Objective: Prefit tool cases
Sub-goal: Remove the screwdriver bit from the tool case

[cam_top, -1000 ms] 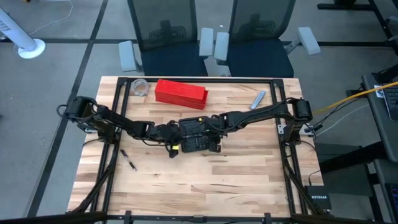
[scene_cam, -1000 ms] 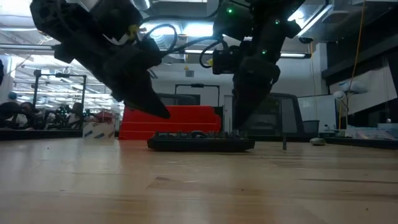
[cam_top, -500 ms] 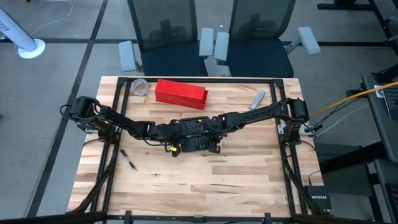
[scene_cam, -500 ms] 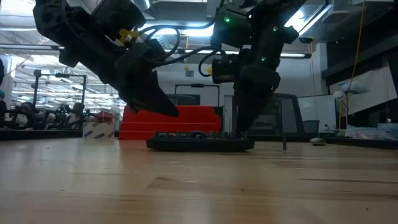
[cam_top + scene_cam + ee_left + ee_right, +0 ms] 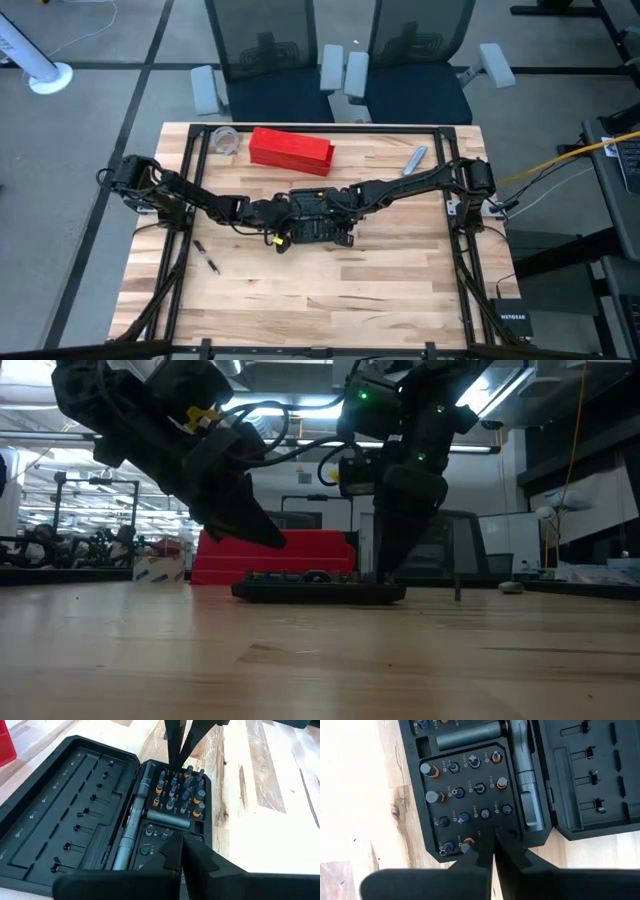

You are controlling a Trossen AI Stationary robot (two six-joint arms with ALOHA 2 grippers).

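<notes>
Tool case lies open flat mid-bench, its 2 halves showing bits and a driver handle. Right gripper has its jaws together, tips down among the bit sockets at the case's corner; a second ago they stood apart. Left gripper, jaws together and holding nothing, hovers over the case's other end, almost where it was before.

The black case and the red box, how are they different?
The black case lies open and flat on the table, while the red box is shut. The black case shows bits and a driver handle inside; the red box shows none of its inside. Both grippers are down at the black case; none is at the red box. In the low view the red box stands taller. Both rest on the wooden table.
</notes>
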